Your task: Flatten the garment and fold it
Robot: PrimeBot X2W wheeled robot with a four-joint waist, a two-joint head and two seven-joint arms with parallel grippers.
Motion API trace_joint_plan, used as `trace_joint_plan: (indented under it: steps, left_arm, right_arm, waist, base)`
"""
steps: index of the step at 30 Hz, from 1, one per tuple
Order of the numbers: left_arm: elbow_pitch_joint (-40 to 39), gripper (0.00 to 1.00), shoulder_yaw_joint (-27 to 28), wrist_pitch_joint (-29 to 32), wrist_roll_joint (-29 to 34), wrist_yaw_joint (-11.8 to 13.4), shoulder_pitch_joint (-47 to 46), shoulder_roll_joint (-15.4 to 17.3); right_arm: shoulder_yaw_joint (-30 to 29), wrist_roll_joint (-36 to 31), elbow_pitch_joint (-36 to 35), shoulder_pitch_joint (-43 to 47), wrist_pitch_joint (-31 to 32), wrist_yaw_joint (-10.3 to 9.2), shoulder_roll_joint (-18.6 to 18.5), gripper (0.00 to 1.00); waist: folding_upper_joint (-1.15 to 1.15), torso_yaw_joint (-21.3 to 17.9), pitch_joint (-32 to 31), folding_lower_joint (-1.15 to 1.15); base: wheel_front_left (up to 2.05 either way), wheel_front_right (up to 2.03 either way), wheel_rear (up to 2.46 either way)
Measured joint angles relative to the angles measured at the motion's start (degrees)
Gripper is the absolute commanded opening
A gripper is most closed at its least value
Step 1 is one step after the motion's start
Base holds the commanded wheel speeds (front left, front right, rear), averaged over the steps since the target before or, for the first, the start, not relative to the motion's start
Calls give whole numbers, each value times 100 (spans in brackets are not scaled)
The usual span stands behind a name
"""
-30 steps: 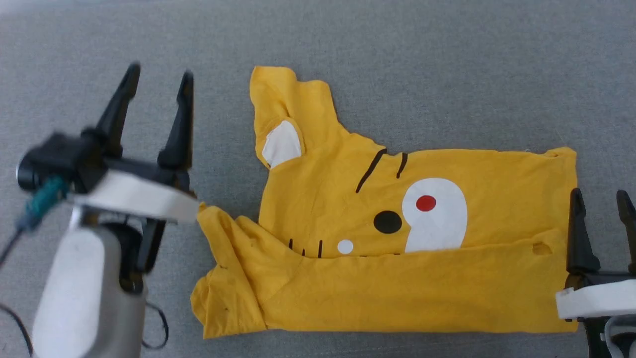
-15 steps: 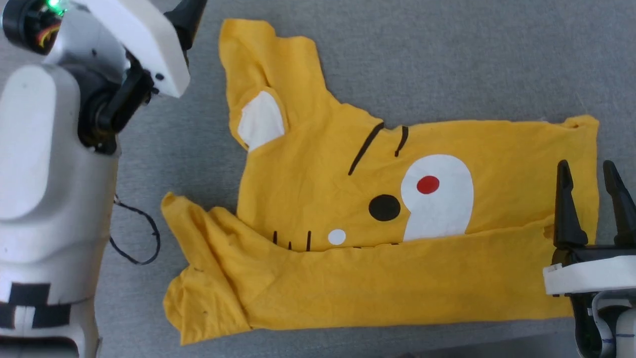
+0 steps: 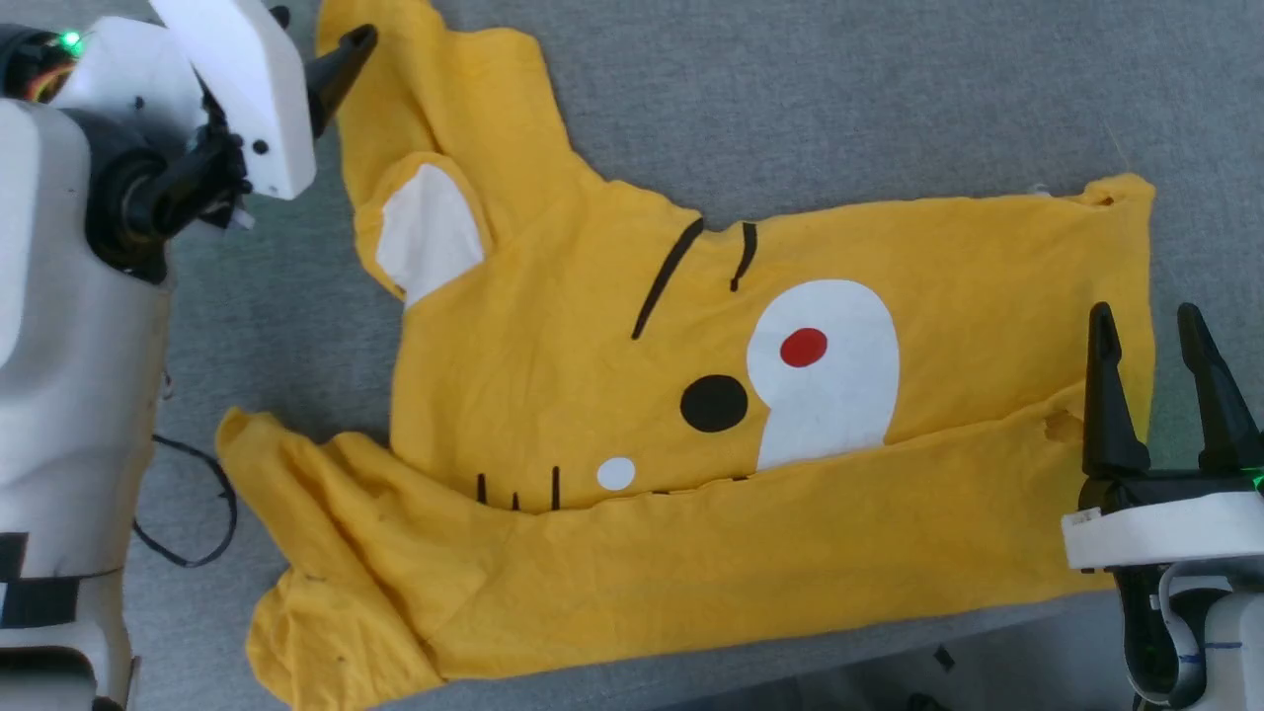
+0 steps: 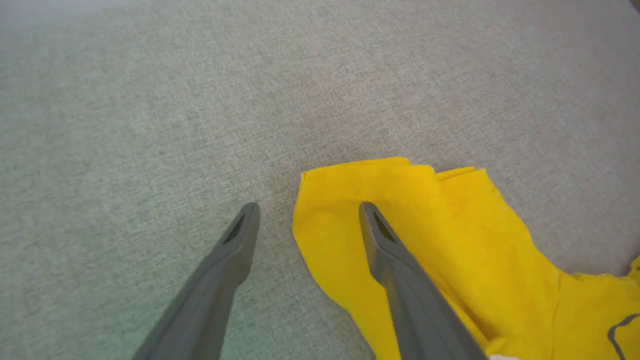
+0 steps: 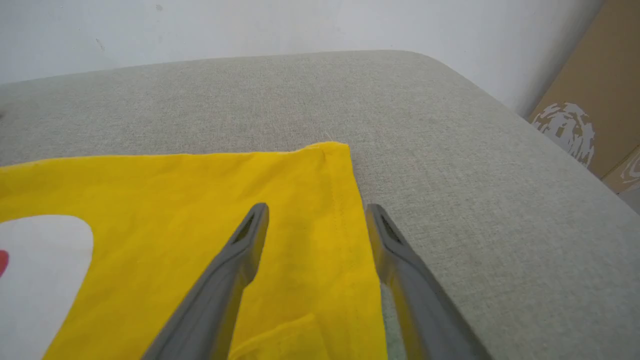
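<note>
Swings from ten o'clock up to eleven: left gripper [image 4: 308, 206], spread wide, empty, straddling sleeve edge of garment [image 3: 592, 326], half-folded on grey cushion [image 3: 889, 99]. Right gripper [image 3: 1145, 314] at four, wide, empty, over hem.

One bright yellow tiger-face T-shirt [image 3: 592, 326], one grey fabric cushion [image 3: 889, 99], one thin black cable [image 3: 229, 489] at the left. Two dark-fingered grippers: left gripper [image 4: 308, 207], right gripper [image 3: 1145, 316].
</note>
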Motion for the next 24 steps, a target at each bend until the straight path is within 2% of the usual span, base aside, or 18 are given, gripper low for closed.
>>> trace_joint_plan:
  steps: [7, 8, 9, 18, 24]
  left_arm:
    - [40, 100, 101, -9, -31, 100, -23, 144]
    - [34, 23, 101, -9, -33, 99, -30, 159]
    - [26, 0, 102, -10, -42, 98, -50, 179]
    - [-125, 0, 89, 33, -313, 90, 19, 207]
    - [-305, 0, 30, -105, -452, 66, 195, 144]
  right_arm:
    - [-10, 56, 68, -74, -75, 0, 0, 100]
    - [-21, 66, 79, -76, -79, 0, 0, 100]
    - [-27, 71, 92, -81, -80, 0, 0, 100]
    - [-203, -121, -24, -277, -65, 0, -1, 100]
    - [-246, -419, -517, -772, 469, 0, -2, 100]
  waist:
    - [0, -177, 212, 0]
    - [0, -198, 238, -1]
    - [0, -216, 259, -1]
    - [0, -220, 234, 0]
    - [0, -132, 125, 0]
  base:
    - [0, 0, 0]
    - [0, 0, 0]
    - [0, 0, 0]
    - [0, 0, 0]
    - [0, 0, 0]
